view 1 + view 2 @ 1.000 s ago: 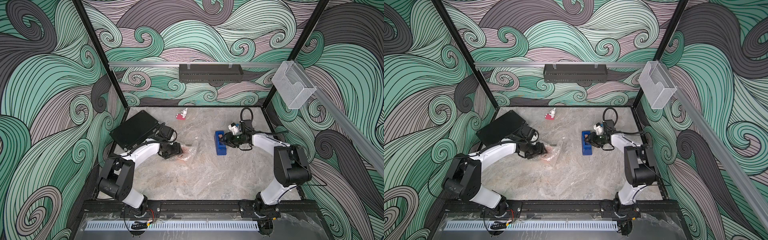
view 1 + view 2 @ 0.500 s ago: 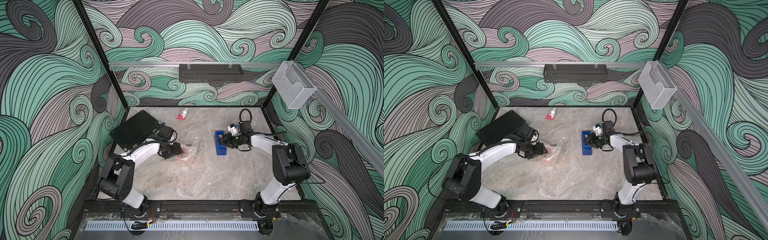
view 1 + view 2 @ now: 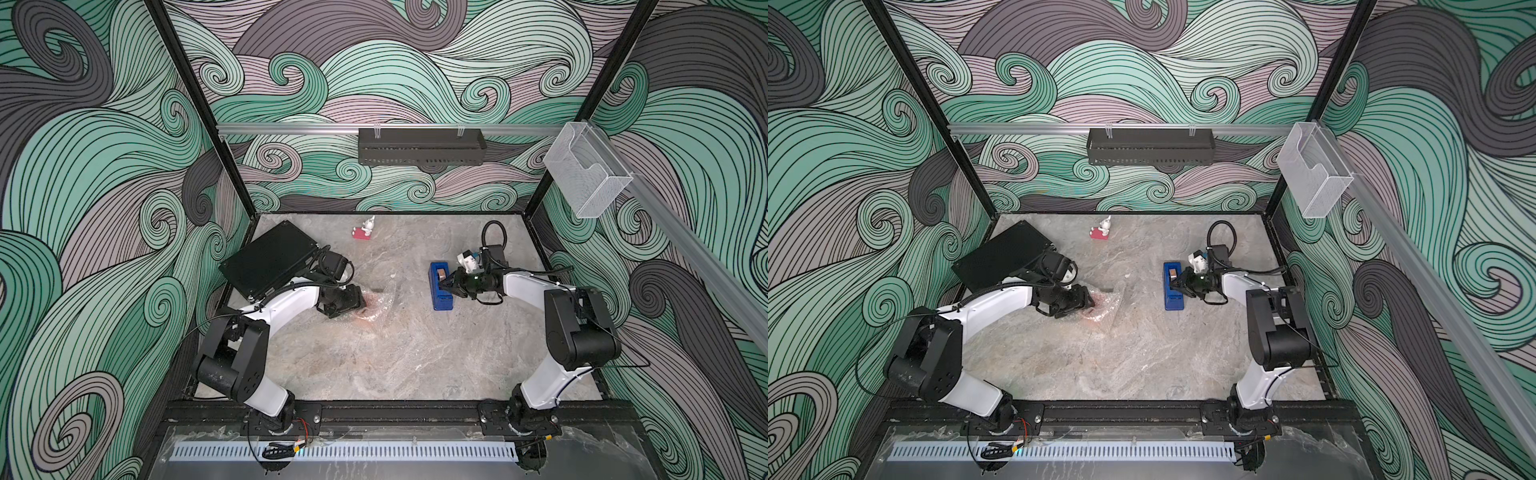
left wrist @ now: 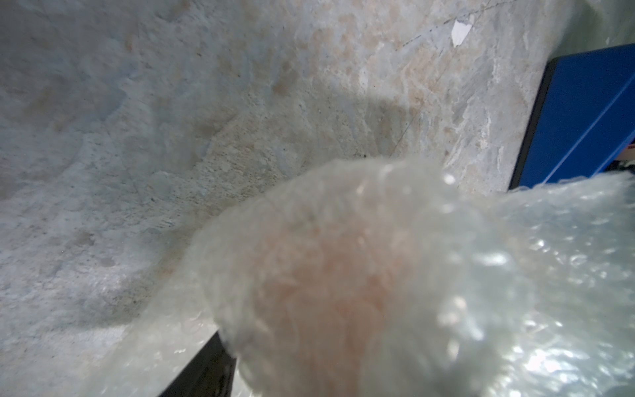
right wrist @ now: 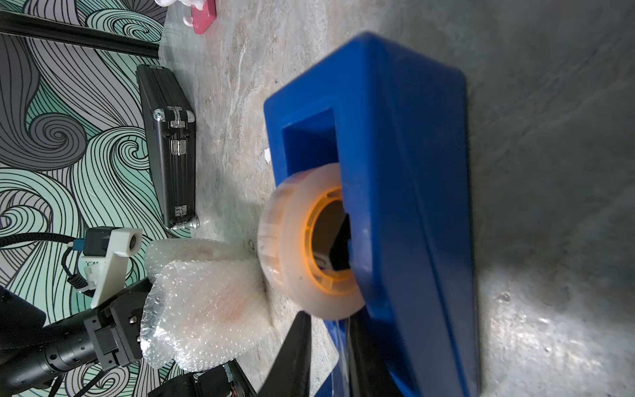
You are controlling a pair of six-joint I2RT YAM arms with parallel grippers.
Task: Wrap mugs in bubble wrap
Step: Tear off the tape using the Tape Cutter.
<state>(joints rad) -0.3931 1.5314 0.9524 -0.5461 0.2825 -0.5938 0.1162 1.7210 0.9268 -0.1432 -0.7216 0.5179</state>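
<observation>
the mug (image 4: 326, 292) is on the left arm's side of the counter (image 3: 374, 365), bundled up in the bubble wrap (image 3: 384, 303) with its salmon colour showing through. the left tool (image 3: 1091, 305) is clamped around the wrapped mug, jaws fairly wide because the whole bundle sits between them. my read is the step in hand is fetching tape to seal it. the right tool (image 3: 448, 286) is at the blue tape dispenser (image 3: 440, 291), well apart from the bundle, with its fingers just by the tape roll (image 5: 292, 240). honestly can't tell if they're pinching a tape end or have nothing in them. tips imo: keep the left grip steady so the loose flap doesn't spring open. pull the tape slow and in line with the dispenser, since it looks light enough to skid or tip. then land the strip across the overlap, not on a single layer. count: one mug, one sheet of wrap, one dispenser with one roll, one little red-and-white figurine (image 3: 365, 230), one black case (image 3: 270, 259), two arms.
</observation>
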